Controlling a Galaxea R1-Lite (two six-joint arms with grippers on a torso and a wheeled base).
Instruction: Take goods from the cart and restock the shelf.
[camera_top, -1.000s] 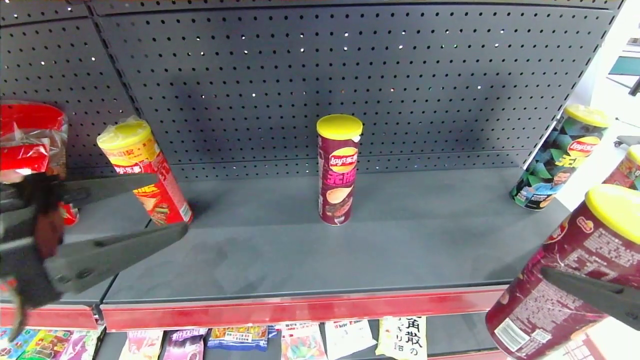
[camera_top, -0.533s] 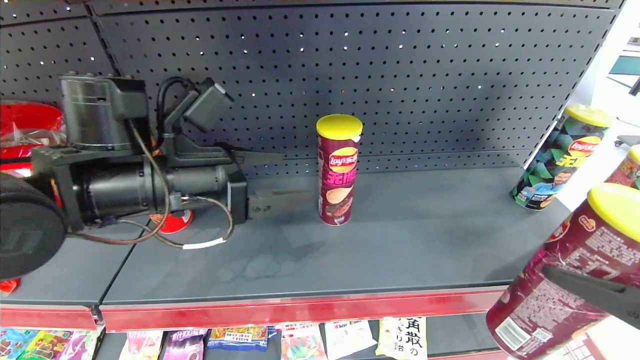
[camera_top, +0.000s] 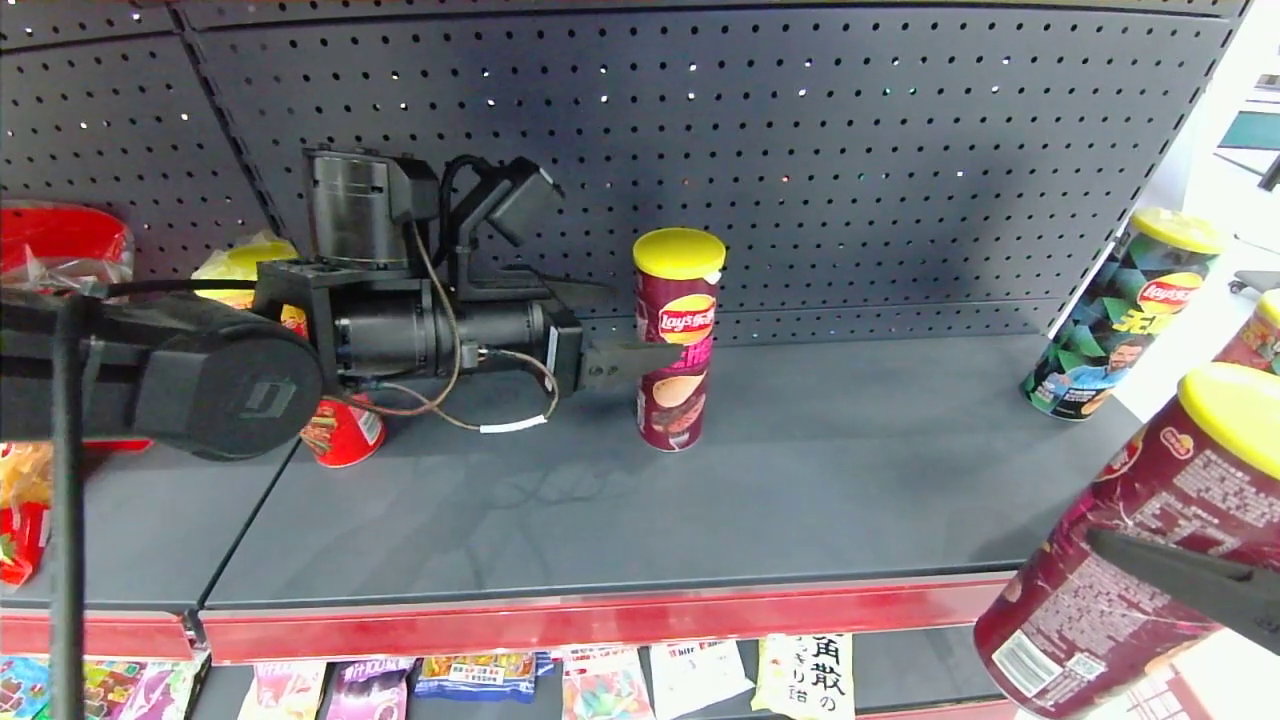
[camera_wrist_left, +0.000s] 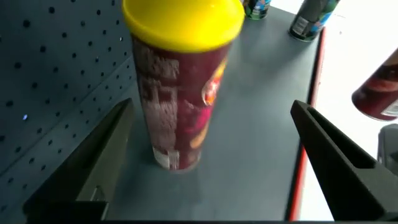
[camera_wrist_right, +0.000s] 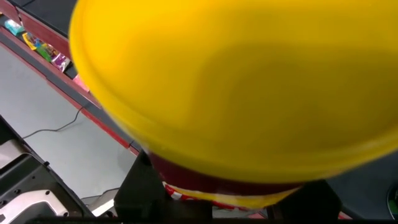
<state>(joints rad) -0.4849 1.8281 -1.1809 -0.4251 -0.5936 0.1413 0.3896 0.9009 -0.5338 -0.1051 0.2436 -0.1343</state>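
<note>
Left fingers (camera_wrist_left: 106, 155), open, now flank the yellow-lidded can (camera_wrist_left: 177, 106); right fingers (camera_top: 1180, 585) grip another can (camera_top: 1120, 530).

Maroon can (camera_top: 1060, 620) w/ yellow lid (camera_top: 1235, 410)

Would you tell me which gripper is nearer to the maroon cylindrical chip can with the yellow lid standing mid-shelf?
Left. The left gripper is open, fingertips at the maroon chip can; the right gripper is off the shelf at front right, shut on a second maroon can.

can (camera_top: 678, 340) upright on shelf (camera_top: 800, 480) | left pincer (camera_wrist_left: 211, 112) flanks it (not touching) | second can (camera_top: 1130, 530) front-right
</note>
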